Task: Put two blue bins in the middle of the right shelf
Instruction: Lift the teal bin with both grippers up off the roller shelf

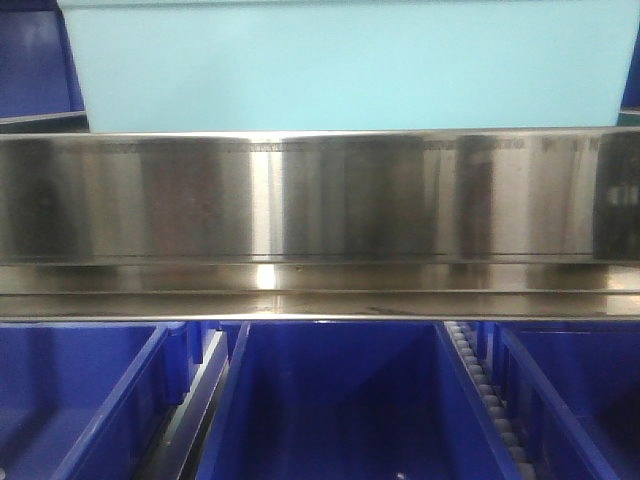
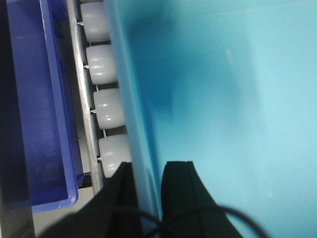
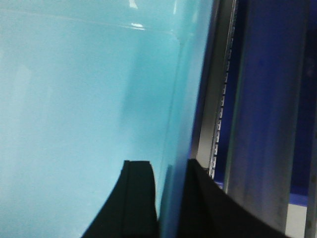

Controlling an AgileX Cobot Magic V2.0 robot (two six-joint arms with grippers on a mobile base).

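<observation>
The pale blue bin [image 1: 350,65] is just above the steel shelf rail [image 1: 320,200], its long axis along the rail and its broad side facing the front camera. Only the wrist views show the grasp: the left end effector [image 2: 151,166] and right end effector [image 3: 166,163] each clamp an end wall.

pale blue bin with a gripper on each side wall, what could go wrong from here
1. Each gripper pinches only a thin side wall of the pale blue bin, so uneven pulling by the left gripper and right gripper could twist it or slip off.
2. The left wall runs close beside white rollers and a dark blue crate; sideways drift could snag the outer finger.
3. In the front view the bin's bottom edge shows right at the steel shelf beam and might catch there.
</observation>
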